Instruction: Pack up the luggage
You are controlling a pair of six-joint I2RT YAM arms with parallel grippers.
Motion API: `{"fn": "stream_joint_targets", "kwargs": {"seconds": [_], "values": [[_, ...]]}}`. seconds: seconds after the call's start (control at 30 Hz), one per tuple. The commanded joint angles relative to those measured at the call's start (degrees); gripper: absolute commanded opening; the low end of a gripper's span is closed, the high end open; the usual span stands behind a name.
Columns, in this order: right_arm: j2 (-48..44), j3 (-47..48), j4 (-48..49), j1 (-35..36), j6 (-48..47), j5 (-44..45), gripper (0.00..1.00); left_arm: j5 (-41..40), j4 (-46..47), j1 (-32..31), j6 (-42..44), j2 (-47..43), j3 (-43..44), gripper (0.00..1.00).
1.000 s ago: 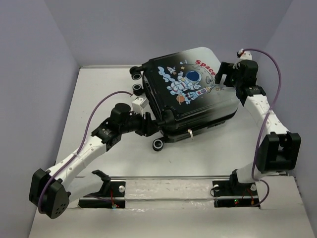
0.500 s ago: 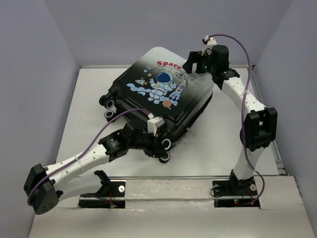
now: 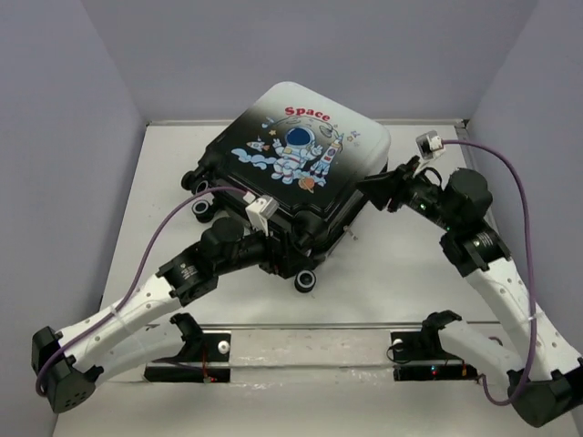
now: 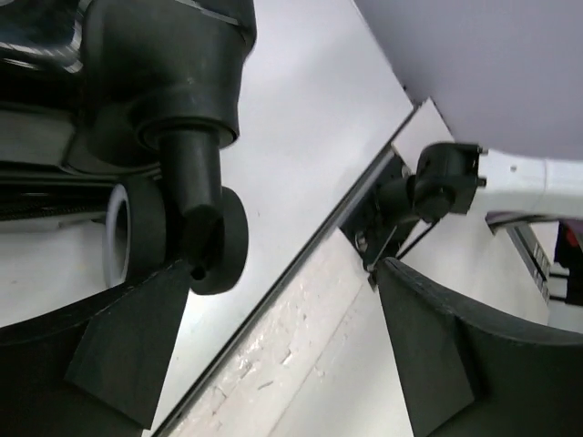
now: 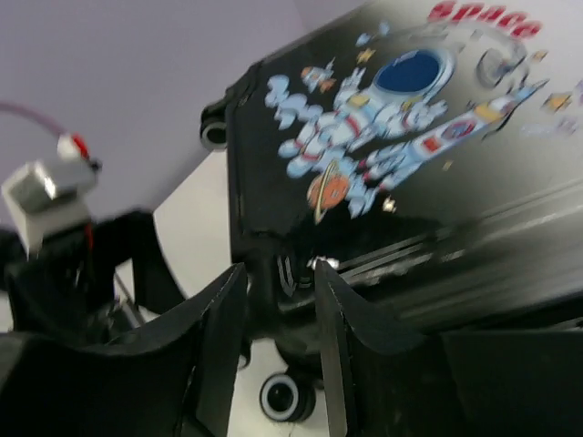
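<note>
On the white table (image 3: 410, 264), the shut suitcase (image 3: 291, 173) is lying by the far edge, wheels slanting near-left, where the left gripper (image 4: 273, 355) is gaping empty beside a wheel (image 4: 219, 241) while the right gripper (image 5: 279, 282), half-narrowed and seemingly empty, is facing its right side.

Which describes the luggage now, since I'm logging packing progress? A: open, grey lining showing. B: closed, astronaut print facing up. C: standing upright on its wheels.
B: the luggage is closed, its astronaut print facing the top camera, with no lining visible.
</note>
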Motion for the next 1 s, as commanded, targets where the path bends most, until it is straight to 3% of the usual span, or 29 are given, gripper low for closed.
{"fn": "stream_joint_targets", "kwargs": {"seconds": [0.0, 0.13, 0.27, 0.43, 0.63, 0.73, 0.83, 0.87, 0.97], "values": [[-8.0, -19.8, 6.6, 2.8, 6.0, 1.5, 0.35, -8.0, 1.3, 1.1, 1.7, -2.4, -0.9, 0.99], [-13.7, -30.2, 9.5, 4.1, 7.4, 3.5, 0.33, -8.4, -0.7, 1.5, 2.9, -3.7, -0.9, 0.99], [-14.1, -35.8, 12.5, 4.1, 8.1, 3.5, 0.54, -6.5, -1.9, 1.6, 5.2, 1.4, 1.5, 0.99], [-14.1, -37.2, 13.2, 4.1, 7.3, 4.5, 0.73, -5.1, 1.4, 1.6, 6.5, 6.9, 2.6, 0.99], [-12.7, -38.8, 14.5, 4.1, 6.1, 7.2, 0.78, -4.1, 5.4, 1.6, 6.1, 11.4, 3.5, 0.96], [-11.4, -39.3, 16.7, 4.1, 3.8, 8.8, 0.75, -3.6, 6.9, 1.6, 5.4, 12.9, 3.1, 0.82], [-8.0, -38.7, 18.1, 4.1, 0.6, 9.3, 0.69, -3.5, 9.3, 1.6, 3.8, 13.1, 2.6, 0.55], [-7.3, -39.0, 19.3, 4.1, -0.1, 9.5, 0.65, -3.6, 10.2, 1.7, 3.1, 12.6, 2.5, 0.33], [-5.9, -39.9, 24.1, 4.1, -0.2, 8.1, 0.64, -4.9, 11.2, 1.7, 1.7, 10.7, 2.4, 0.06]]}}
